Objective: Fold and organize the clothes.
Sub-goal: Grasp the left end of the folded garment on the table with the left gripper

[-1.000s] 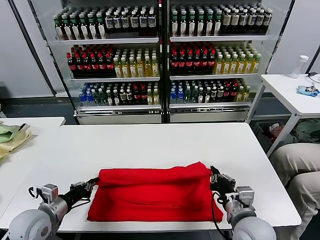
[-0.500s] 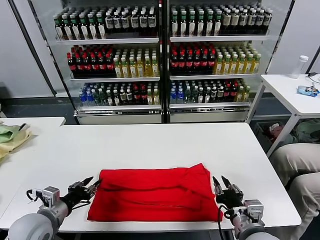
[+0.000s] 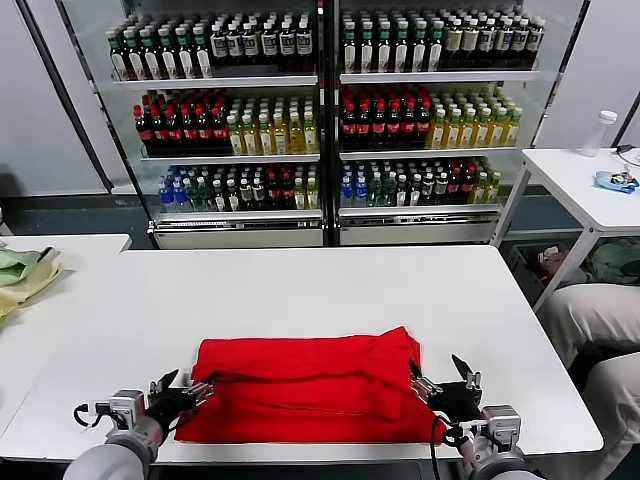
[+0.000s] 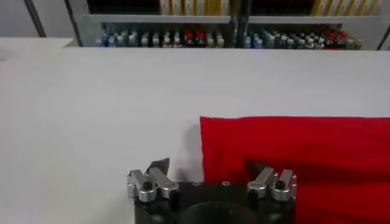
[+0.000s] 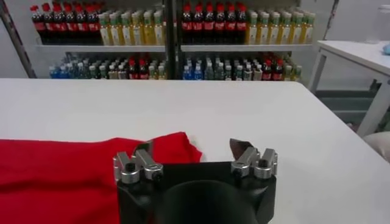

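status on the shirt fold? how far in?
Done: the red T-shirt lies folded into a wide band near the white table's front edge. In hand: left gripper and right gripper sit open at its two side edges, straddling the hem. Left: grasp, fold the ends in, tidy.

Bright, even light from above. The white table (image 3: 300, 290) shows no glare, and only a thin, soft shadow lies along the shirt's (image 3: 310, 385) near edge. Both wrist views are soft, their far shelves (image 5: 183, 36) blurred.
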Robot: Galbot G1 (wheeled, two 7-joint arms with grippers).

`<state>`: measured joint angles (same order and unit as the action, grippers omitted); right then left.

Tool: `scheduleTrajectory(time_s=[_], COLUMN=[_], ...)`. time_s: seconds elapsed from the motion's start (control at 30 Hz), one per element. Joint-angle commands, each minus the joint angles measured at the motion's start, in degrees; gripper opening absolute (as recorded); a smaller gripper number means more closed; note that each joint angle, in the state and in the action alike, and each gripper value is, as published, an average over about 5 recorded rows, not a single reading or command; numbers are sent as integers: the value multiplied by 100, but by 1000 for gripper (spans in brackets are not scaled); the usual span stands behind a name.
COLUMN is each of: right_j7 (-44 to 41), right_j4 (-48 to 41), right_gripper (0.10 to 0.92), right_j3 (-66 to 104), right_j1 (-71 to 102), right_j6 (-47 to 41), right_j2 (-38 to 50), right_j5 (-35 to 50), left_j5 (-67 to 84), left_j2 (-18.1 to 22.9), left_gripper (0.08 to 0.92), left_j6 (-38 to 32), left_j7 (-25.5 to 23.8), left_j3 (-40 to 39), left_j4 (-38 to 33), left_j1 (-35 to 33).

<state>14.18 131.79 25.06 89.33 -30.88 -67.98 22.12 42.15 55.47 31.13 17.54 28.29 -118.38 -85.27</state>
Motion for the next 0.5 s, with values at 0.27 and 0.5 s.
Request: scheduleTrajectory(time_s=[0.27,0.5], right_j7=[-44,-51], right_j4=[-104,-111], right_gripper=[823,823], right_j3=[-43,-44], right_j1=[38,56], right_j6=[56,67], right_j2=[-72,-86], right_j5=[-159,-181], left_j5=[215,95], left_j2=[285,421], left_gripper=[614,415], left_j6=[-164,-207], left_j7=[666,695], left_j3=[-323,-482], left_j4=[17,24], left_j1=[-98,-63])
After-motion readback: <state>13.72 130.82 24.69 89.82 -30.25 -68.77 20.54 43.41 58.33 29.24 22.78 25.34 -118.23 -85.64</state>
